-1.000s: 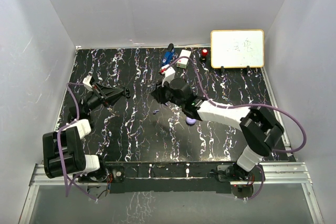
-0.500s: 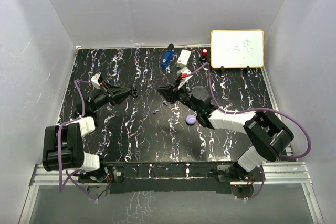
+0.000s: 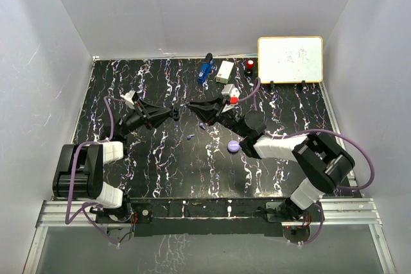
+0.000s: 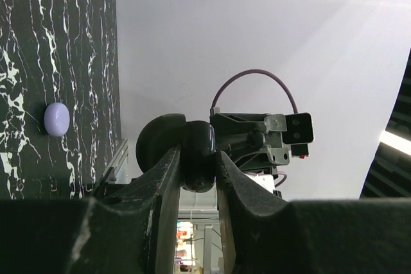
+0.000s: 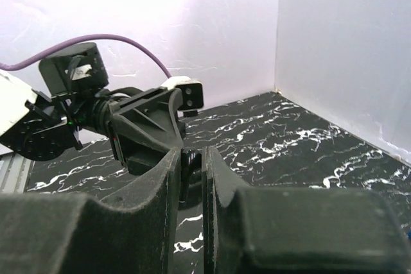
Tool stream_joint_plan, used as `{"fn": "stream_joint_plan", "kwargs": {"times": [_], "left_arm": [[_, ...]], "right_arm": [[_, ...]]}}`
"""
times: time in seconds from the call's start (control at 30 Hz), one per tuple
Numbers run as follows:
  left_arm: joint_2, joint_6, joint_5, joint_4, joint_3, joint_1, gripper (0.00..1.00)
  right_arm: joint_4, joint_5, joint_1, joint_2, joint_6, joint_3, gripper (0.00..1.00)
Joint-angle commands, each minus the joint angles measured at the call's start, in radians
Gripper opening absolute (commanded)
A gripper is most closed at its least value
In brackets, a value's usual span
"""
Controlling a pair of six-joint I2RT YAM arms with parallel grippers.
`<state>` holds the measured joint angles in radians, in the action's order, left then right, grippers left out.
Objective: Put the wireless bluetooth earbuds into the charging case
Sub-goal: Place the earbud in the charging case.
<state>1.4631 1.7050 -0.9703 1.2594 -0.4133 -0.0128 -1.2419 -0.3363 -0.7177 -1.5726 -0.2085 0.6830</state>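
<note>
Top view: both arms reach toward frame center, and the left tool (image 3: 173, 113) and right tool (image 3: 191, 105) point tip to tip, just beside each other above the black marbled tabletop (image 3: 154, 165). Both tools have their jaws nearly closed. In the left wrist view the left tool (image 4: 198, 156) shows only a thin slit between its fingers (image 4: 168, 178), with a dark rounded shape right at the tips, pinched between them. In the right wrist view the right tool (image 5: 191, 153) shows the same narrow slit, with the other arm's tool straight ahead and something dark in the gap, too unclear to name. Two tiny lavender earbuds lie loose on the tabletop, just below the two tool tips in the top view and touching neither. The lavender puck (image 3: 234, 147) sits right of them and slightly lower, beside the right arm's forearm and apart from the earbuds; it also shows at the left edge of the left wrist view (image 4: 56, 119). A glossy black object can be made out in the left tool. At the top edge of the tabletop are a blue gadget (image 3: 205, 68), a small white box (image 3: 225, 71), a red-topped item (image 3: 250, 65) and a whiteboard (image 3: 290, 59) at upper right.
</note>
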Motion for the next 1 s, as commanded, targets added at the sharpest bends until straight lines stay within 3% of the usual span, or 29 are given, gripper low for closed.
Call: {"fn": "stream_joint_plan", "kwargs": {"times": [0.0,0.27,0.97], "left_arm": [[0.002,0.009,0.033,0.052,-0.034,-0.04,0.0],[0.001,0.0,0.051,0.036,-0.047,-0.087,0.0],[-0.026,-0.037,0.042,-0.03,-0.055,-0.147,0.0]], "right_arm": [[-0.2,-0.078,0.004,-0.043,0.022,-0.003,0.0],[-0.38,-0.134,0.006,-0.104,0.019,-0.024,0.0],[-0.506,-0.159,0.021,-0.162,-0.019,-0.015,0.0]]}}
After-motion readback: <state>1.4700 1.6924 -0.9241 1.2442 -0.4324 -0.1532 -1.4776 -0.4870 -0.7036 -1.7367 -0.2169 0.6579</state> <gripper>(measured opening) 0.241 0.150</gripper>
